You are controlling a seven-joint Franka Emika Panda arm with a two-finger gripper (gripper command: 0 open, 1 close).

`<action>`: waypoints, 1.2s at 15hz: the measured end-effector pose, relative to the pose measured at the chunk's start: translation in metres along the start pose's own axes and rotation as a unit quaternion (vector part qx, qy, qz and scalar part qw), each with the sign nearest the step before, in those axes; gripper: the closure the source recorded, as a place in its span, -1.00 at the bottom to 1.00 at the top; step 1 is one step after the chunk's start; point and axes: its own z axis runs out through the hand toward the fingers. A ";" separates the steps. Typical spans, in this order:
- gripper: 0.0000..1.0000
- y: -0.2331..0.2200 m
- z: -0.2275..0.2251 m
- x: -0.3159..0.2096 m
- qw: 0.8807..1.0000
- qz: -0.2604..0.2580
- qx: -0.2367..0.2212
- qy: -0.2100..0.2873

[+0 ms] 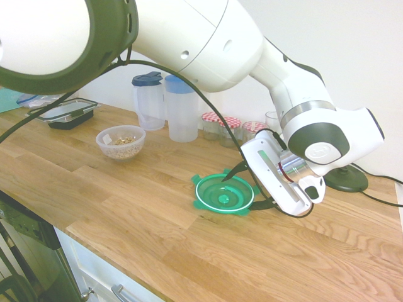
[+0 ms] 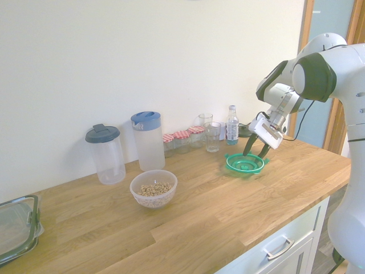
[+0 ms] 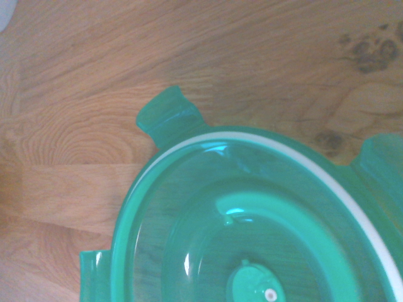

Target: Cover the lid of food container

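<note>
The lid (image 1: 224, 193) lies flat on the wooden surface (image 1: 126, 201), inner side up, its white ring and clip tabs showing clearly in the wrist view (image 3: 252, 226). It sits near the middle of the surface's depth, with bare wood between it and the front edge. The claw (image 2: 256, 152) hangs at the lid's rim, its two dark fingers (image 2: 248, 146) spread apart and straddling the rim on the side nearest the arm; whether they touch the plastic cannot be told.

The food container (image 1: 121, 141), a clear bowl with pale grains or flakes inside, stands well apart from the lid along the surface, uncovered. Open wood runs between the two, nothing standing in that stretch.

Toward the wall, behind that stretch, stand two tall jugs (image 1: 165, 106) with blue lids, then a row of red-checked jars (image 1: 224, 128) and a drinking glass (image 2: 212, 137); a water bottle (image 2: 231, 125) stands near the wall just behind the lid. A black-rimmed clear box (image 1: 67, 113) rests at the far end, beyond the bowl.
</note>
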 end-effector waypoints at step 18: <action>1.00 -0.010 0.023 0.002 1.000 -0.022 -0.007 0.007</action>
